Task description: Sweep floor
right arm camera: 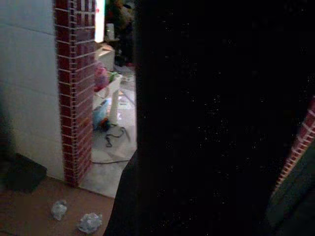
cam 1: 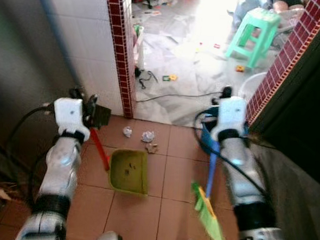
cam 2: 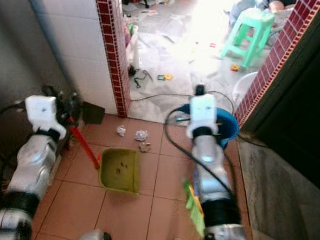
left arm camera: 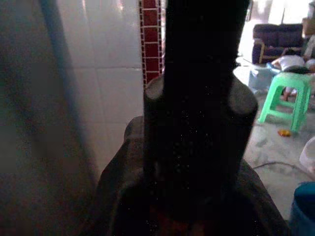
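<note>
1. Terracotta floor tiles (cam 1: 173, 175) carry the yellow-green dustpan (cam 1: 128, 171), which lies flat near the middle of the head view with its red handle (cam 1: 99, 148) slanting up toward 10 o'clock.
2. The left claw (cam 1: 88, 109) sits at the top of that red handle; its fingers seem closed around the handle, though the left wrist view is too dark and close to settle the grip.
3. Three crumpled paper scraps (cam 1: 147, 136) lie on the tiles just beyond the dustpan's far edge, toward 12 o'clock, apart from it.
4. The broom, with a blue handle (cam 1: 211, 172) and green bristles (cam 1: 208, 214), hangs at about 4 o'clock from the dustpan, bristles low and blurred.
5. The right claw (cam 1: 217, 146) is at the upper part of the blue handle; whether its fingers clasp it I cannot tell, as the arm covers them.
6. A blue bucket (cam 2: 228, 126) stands behind the right arm, next to the red-brick-edged wall (cam 1: 286, 57).
7. Further off at 12 o'clock, a white-tiled pillar with a red brick edge (cam 1: 120, 47) frames a doorway onto a grey floor (cam 1: 177, 56) strewn with litter and a black cable (cam 1: 167, 96).
8. A green plastic stool (cam 1: 255, 33) stands at about 1 o'clock on that grey floor.
</note>
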Robot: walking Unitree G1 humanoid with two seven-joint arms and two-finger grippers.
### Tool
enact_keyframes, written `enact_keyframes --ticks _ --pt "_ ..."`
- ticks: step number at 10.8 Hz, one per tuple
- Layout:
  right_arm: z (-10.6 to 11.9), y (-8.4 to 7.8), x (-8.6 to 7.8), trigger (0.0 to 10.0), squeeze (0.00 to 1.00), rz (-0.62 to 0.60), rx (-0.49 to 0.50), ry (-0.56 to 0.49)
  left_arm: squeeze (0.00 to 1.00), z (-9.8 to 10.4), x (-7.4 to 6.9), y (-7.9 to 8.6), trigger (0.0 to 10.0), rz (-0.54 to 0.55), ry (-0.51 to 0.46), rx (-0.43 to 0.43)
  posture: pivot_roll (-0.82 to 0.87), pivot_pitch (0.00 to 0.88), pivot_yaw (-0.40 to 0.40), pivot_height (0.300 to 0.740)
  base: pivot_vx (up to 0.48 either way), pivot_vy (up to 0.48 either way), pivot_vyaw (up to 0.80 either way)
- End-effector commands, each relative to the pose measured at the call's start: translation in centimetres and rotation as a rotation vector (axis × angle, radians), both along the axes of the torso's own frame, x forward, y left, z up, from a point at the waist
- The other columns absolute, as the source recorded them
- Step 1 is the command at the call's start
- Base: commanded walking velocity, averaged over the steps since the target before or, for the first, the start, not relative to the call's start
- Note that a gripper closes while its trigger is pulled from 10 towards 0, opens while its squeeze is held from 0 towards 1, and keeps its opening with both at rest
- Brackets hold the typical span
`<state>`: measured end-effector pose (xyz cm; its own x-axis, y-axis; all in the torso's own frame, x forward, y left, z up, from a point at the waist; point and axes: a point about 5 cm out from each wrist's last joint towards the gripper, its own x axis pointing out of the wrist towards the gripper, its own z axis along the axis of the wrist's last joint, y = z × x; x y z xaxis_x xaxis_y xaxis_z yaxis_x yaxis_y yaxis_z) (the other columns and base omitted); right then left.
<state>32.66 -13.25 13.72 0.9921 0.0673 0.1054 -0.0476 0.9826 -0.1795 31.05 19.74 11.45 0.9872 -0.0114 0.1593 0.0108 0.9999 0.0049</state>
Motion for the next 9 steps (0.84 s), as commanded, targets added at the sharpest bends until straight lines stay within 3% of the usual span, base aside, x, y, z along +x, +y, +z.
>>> enact_keyframes --ticks 1,2,3,4,5,6,7,8,9 --pt "0.4 0.3 -0.2 10.0 0.00 0.014 0.012 -0.029 0.00 2.1 -0.5 -0.7 0.0 -0.016 -0.067 -0.038 -0.01 0.000 0.034 0.740 0.000 0.000 0.00" --pt "-0.2 0.6 -0.6 10.0 0.00 0.044 0.029 -0.006 0.00 2.1 -2.0 -0.9 0.0 -0.023 -0.052 -0.046 -0.02 0.000 0.043 0.740 0.000 0.000 0.00" --pt "-0.2 0.0 0.1 10.0 0.00 0.068 0.037 -0.003 0.00 0.4 -2.9 -0.2 0.0 0.007 0.033 -0.076 -0.02 0.000 0.049 0.740 0.000 0.000 0.00" --pt "0.6 -1.4 1.2 10.0 0.00 0.006 0.083 -0.008 0.00 0.6 -2.2 -0.2 0.0 0.030 0.035 -0.091 -0.03 0.000 0.067 0.740 0.000 0.000 0.00" --pt "2.4 -3.2 1.7 10.0 0.00 -0.061 0.064 -0.087 0.00 3.3 -1.3 -1.1 0.0 -0.009 -0.040 -0.077 -0.05 0.000 0.061 0.740 0.000 0.000 0.00" --pt "2.7 -3.7 1.8 10.0 0.00 -0.087 0.067 -0.099 0.00 3.9 -0.9 -1.3 0.0 -0.025 -0.053 -0.072 -0.06 0.000 0.046 0.740 0.000 0.000 0.00" --pt "1.2 -4.5 1.0 10.0 0.00 -0.136 0.143 -0.048 0.00 2.0 -1.2 -1.0 1.8 0.056 0.019 -0.101 -0.08 0.000 0.055 0.740 0.000 0.000 0.00" --pt "1.5 -3.7 0.7 10.0 0.00 -0.041 0.036 -0.080 0.00 2.9 -1.4 -2.5 3.5 -0.017 -0.035 -0.069 -0.07 0.000 0.019 0.740 0.000 0.000 0.00" --pt "0.8 -4.0 1.3 10.0 0.00 -0.074 0.103 -0.030 0.00 2.6 -1.3 -2.8 4.5 -0.002 -0.022 -0.084 -0.08 0.000 0.016 0.740 0.000 0.000 0.00"
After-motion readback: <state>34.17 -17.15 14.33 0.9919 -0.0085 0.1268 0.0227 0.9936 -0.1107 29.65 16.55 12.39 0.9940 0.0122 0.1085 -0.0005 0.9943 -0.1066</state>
